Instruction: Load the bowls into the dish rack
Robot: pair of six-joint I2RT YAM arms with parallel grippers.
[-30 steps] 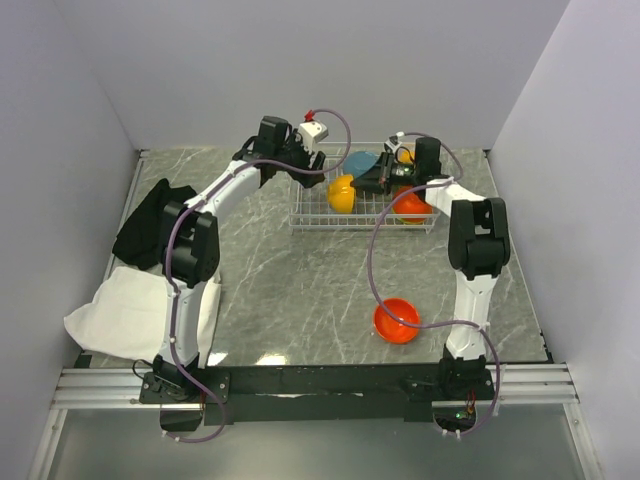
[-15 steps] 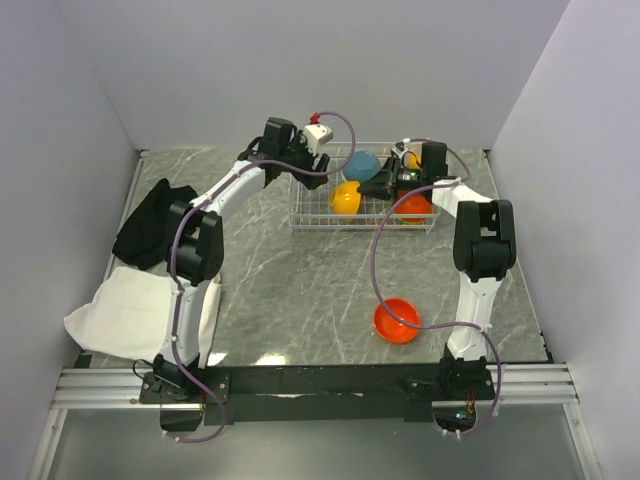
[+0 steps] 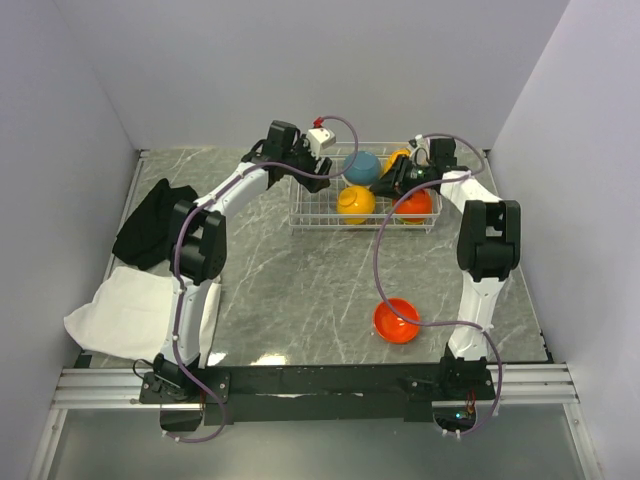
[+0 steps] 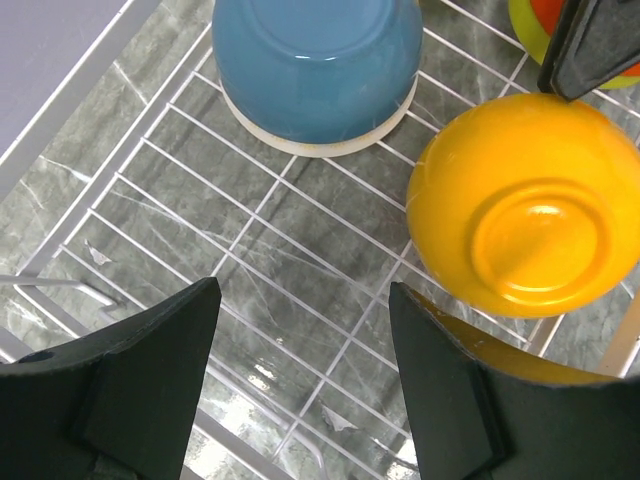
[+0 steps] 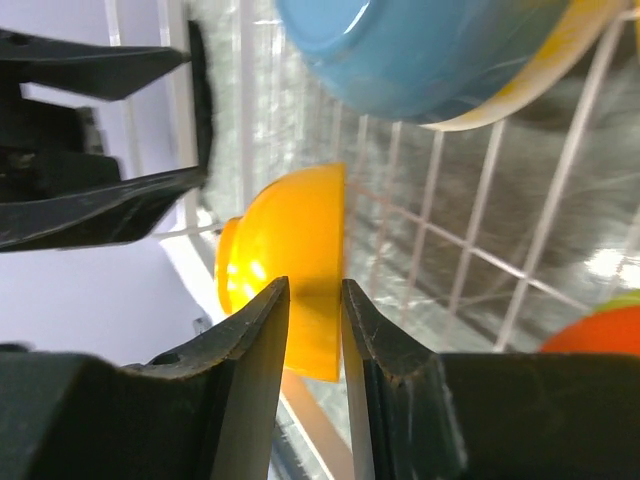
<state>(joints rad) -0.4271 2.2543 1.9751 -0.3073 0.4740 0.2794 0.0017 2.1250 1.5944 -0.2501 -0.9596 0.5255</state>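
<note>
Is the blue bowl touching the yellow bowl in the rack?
Apart. The left wrist view shows a strip of dish rack wire and grey tabletop between the blue bowl and the yellow bowl, both upside down.

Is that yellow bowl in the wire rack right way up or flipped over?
Flipped over. The yellow bowl shows its round foot ring on top, rim down on the rack.

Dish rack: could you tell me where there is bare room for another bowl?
Bare grid at the dish rack's left end, bordered by the blue bowl, the yellow bowl and its wall, below the left gripper. The right end is crowded.
</note>
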